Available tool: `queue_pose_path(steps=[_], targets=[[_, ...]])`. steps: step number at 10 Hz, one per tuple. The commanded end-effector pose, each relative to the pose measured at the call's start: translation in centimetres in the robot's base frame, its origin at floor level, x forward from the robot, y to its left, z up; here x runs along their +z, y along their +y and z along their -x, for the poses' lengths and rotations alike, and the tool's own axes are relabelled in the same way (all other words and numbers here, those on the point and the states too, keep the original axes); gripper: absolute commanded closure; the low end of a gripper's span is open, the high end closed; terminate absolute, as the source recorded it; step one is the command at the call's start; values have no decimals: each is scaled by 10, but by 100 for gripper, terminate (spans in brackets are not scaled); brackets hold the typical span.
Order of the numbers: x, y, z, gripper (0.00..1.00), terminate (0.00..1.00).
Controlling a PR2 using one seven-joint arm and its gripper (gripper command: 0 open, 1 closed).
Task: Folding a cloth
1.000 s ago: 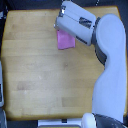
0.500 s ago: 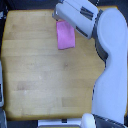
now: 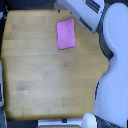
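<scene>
The pink cloth (image 3: 65,34) lies flat on the wooden table (image 3: 45,75) near its far edge, as a narrow upright rectangle, slightly tilted. My white arm (image 3: 85,15) reaches in from the exterior view's right along the top edge. The gripper (image 3: 64,5) sits just above the cloth's top edge, apart from it and partly cut off by the frame. I cannot tell how its jaws stand. Nothing covers the cloth.
The robot's white body (image 3: 115,80) fills the exterior view's right side, beside the table's edge. A dark strip (image 3: 2,95) runs along the table's left edge.
The gripper has drawn back up and to the right, off the cloth. The cloth, partly covered before, now lies fully uncovered in the same place.
</scene>
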Motion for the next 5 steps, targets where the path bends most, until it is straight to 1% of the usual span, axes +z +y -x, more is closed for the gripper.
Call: queue_pose_path(steps=[1, 2, 3, 5], targets=[[47, -65, -17, 0, 0], [49, -99, -12, 0, 0], [50, -109, -9, 0, 0], [56, -158, 4, 0, 0]])
